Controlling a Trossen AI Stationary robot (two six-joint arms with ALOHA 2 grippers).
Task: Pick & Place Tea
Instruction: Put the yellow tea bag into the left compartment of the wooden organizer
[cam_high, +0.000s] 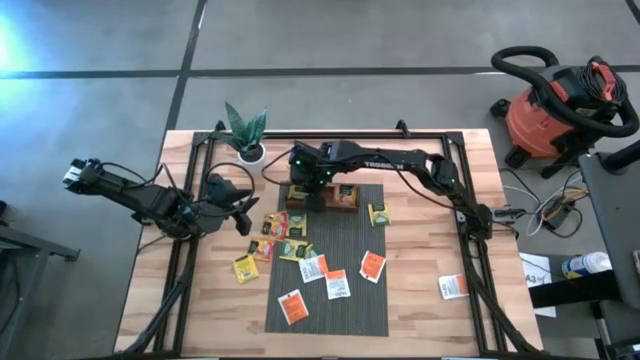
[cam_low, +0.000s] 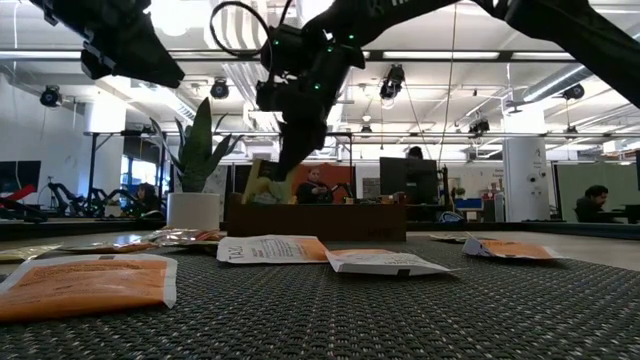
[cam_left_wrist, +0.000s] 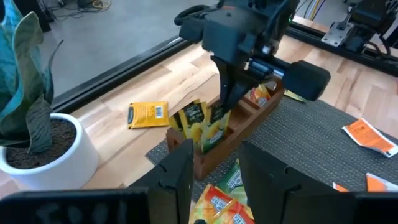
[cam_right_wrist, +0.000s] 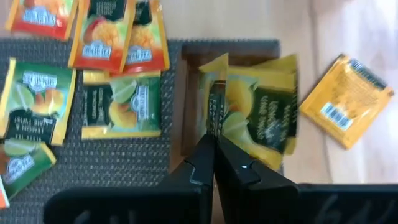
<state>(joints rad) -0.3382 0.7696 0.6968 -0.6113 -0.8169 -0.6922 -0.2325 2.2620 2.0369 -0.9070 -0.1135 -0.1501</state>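
The brown wooden tray (cam_high: 347, 198) lies across the far end of the grey mat (cam_high: 340, 300). My right gripper (cam_right_wrist: 214, 138) reaches down into the tray's left end compartment, shut on a yellow tea sachet (cam_left_wrist: 217, 114). Other yellow sachets (cam_right_wrist: 261, 112) stand in that compartment. More tea sachets lie flat on the mat and the wood: green and red ones (cam_right_wrist: 121, 102), orange-white ones (cam_high: 372, 265), a yellow one (cam_high: 244, 268). My left gripper (cam_left_wrist: 217, 180) hangs open above the table left of the mat, pointing at the tray, nothing between its fingers. My right gripper pinches the yellow sachet by its upper edge (cam_right_wrist: 214, 118) between its two fingers. The fingers come from above, slanting down. The sachet hangs on edge below them, its lower part down in the tray's end compartment among the other sachets.
A potted plant (cam_high: 245, 132) stands at the far edge, left of the tray. One yellow sachet (cam_left_wrist: 148, 115) lies on the wood between plant and tray. An orange-white sachet (cam_high: 453, 286) lies on the wood right of the mat. A red vacuum (cam_high: 550, 110) stands on the floor beyond the table.
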